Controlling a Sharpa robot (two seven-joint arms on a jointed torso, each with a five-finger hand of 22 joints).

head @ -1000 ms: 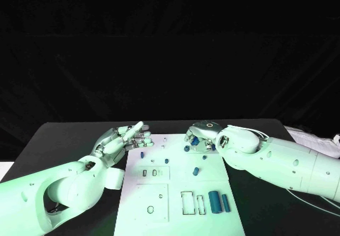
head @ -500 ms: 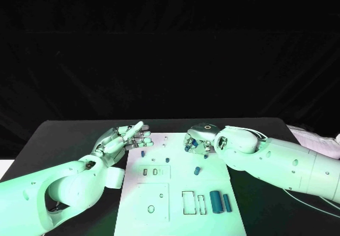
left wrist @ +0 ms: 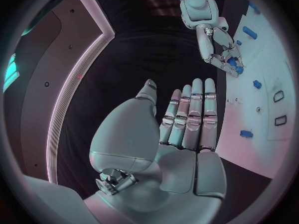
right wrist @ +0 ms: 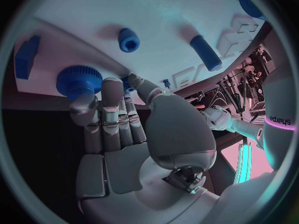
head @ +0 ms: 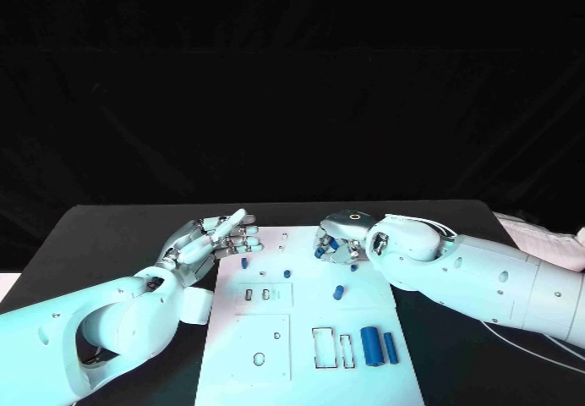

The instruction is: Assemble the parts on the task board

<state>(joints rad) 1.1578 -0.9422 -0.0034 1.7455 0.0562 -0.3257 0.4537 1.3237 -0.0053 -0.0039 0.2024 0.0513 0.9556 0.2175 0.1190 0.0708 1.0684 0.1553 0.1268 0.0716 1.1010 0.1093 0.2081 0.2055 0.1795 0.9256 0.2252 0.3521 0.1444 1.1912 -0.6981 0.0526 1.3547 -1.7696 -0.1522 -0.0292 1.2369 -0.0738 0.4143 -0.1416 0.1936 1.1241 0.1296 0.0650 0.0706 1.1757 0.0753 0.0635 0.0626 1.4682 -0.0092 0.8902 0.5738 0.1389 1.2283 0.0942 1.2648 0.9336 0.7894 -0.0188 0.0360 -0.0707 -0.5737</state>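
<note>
1. I see the right robot hand (head: 340,239) at the far edge of the board (head: 292,338), fingers touching a blue knob (right wrist: 79,80); whether it grips, I cannot tell.
2. The left robot hand (head: 220,238) is beside the board, fingers straight, pressed together, holding nothing.

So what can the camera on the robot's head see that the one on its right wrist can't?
Head view alone: the whole task board, with two long blue parts lying beside empty rectangular slots near the robot, and the left hand held at the board's left edge, holding nothing. Right wrist view alone: a toothed blue wheel at the fingertips. Both: the right hand at the board's far end.
</note>
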